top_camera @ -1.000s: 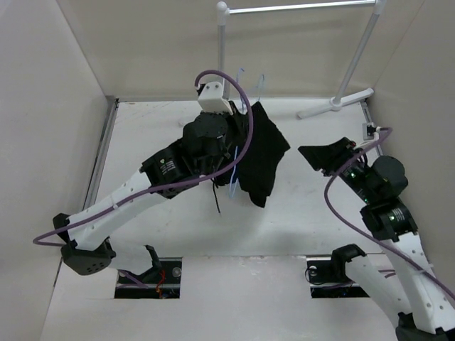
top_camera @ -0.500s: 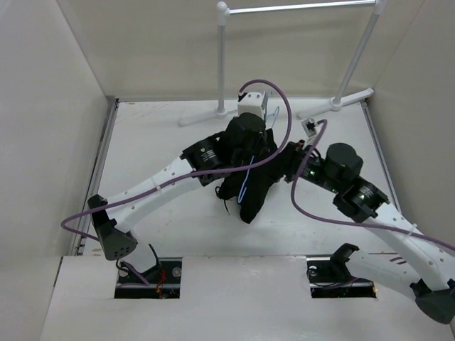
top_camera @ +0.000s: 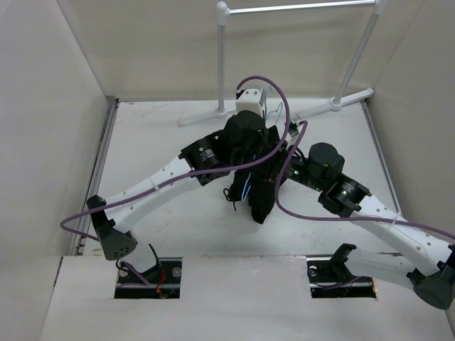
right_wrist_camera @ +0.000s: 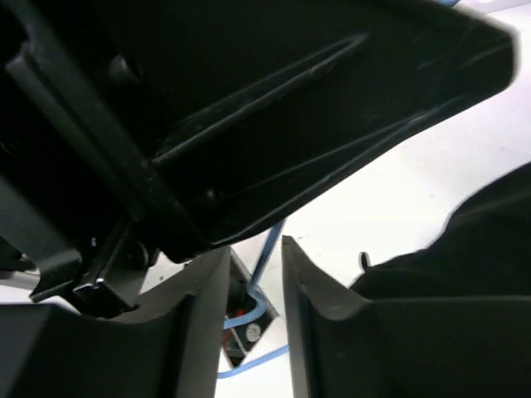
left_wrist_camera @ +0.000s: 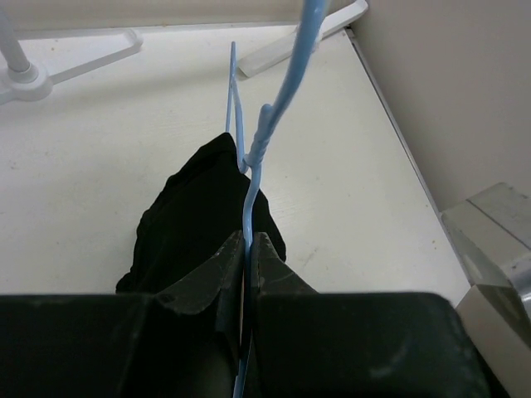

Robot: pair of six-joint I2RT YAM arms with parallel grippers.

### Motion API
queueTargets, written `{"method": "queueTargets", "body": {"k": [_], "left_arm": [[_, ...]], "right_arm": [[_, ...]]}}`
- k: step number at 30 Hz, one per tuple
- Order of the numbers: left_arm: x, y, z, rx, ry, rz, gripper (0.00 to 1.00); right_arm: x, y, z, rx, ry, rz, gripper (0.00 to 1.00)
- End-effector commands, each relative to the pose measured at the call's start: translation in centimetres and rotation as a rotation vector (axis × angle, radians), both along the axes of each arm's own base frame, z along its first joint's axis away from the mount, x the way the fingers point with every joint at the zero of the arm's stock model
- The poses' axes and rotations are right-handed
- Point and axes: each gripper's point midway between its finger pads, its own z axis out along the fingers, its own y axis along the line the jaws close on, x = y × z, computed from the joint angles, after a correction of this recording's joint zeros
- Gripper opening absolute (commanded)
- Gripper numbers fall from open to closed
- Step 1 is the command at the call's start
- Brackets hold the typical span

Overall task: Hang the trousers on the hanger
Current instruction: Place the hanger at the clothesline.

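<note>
A white desk (top_camera: 156, 142) closed in by pale panel walls (top_camera: 64, 71) fills the top view, with a white rack (top_camera: 222, 64) planted on its T-shaped feet at 12 to 1 o'clock and two cut-outs (top_camera: 149, 273) in the near edge by the arm bases. The left arm (top_camera: 178, 181) reaches in from 7 o'clock and the right arm (top_camera: 341, 195) from 5 o'clock. Both meet at the centre, trailing purple cables (top_camera: 286, 110). The trousers (top_camera: 261, 199) hang there as a narrow black bundle above the desk, draped on the pale blue hanger (left_wrist_camera: 249, 186). From above, the left wrist housing hides their top and most of the hanger. In the left wrist view the left jaws are pressed together on the hanger's thin wire, the cloth sagging just beyond them. The right wrist view is largely blocked at 12 o'clock by black housing. Below it the right jaws stand slightly spread with nothing pinched, the blue wire showing through the gap and the black cloth at 3 o'clock. A second earlier the right arm sat well apart at 3 o'clock; now it is up against the cloth. The left arm has shifted towards the centre, and the trousers, spread wider before, hang lower and more bunched.
</note>
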Motion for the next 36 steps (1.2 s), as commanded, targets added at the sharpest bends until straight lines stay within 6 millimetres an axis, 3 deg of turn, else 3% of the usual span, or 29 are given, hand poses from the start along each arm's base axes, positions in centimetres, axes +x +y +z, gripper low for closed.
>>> {"method": "queueTargets", "body": {"k": [1, 3, 5, 10, 13, 18, 21, 24, 30, 36], "left_arm": [[-0.3, 0.2, 5.8, -0.177, -0.08, 0.002, 0.0], [-0.3, 0.3, 5.9, -0.184, -0.078, 0.002, 0.01], [-0.1, 0.8, 5.9, -0.189, -0.077, 0.014, 0.05], [0.6, 3.1, 6.1, -0.257, -0.067, 0.066, 0.33], [0.5, 4.7, 6.9, -0.335, -0.078, 0.063, 0.47], [0.1, 7.9, 8.2, -0.433, -0.092, 0.084, 0.51], [-0.1, 10.2, 7.8, -0.429, -0.095, 0.121, 0.51], [0.2, 12.3, 5.6, -0.393, -0.057, 0.171, 0.5], [-0.2, 15.4, -2.3, -0.291, 0.067, 0.26, 0.5], [-1.5, 18.6, -8.4, -0.225, 0.164, 0.338, 0.51]], "right_arm": [[0.6, 0.9, 1.7, 0.07, -0.04, -0.006, 0.27], [0.6, 0.9, 1.8, 0.079, -0.038, -0.016, 0.12], [0.3, 0.6, 3.0, 0.109, -0.055, -0.026, 0.08], [-0.4, -0.9, 5.6, 0.164, -0.084, -0.054, 0.04], [0.5, -1.9, 6.0, 0.164, -0.081, -0.076, 0.03], [2.7, -3.2, 6.6, 0.146, -0.092, -0.113, 0.03], [5.2, -4.5, 7.8, 0.135, -0.111, -0.151, 0.02], [8.6, -6.2, 9.8, 0.12, -0.15, -0.206, 0.02], [18.2, -10.5, 13.6, 0.088, -0.172, -0.336, 0.01], [25.8, -13.1, 14.7, 0.076, -0.147, -0.416, 0.01]]}}
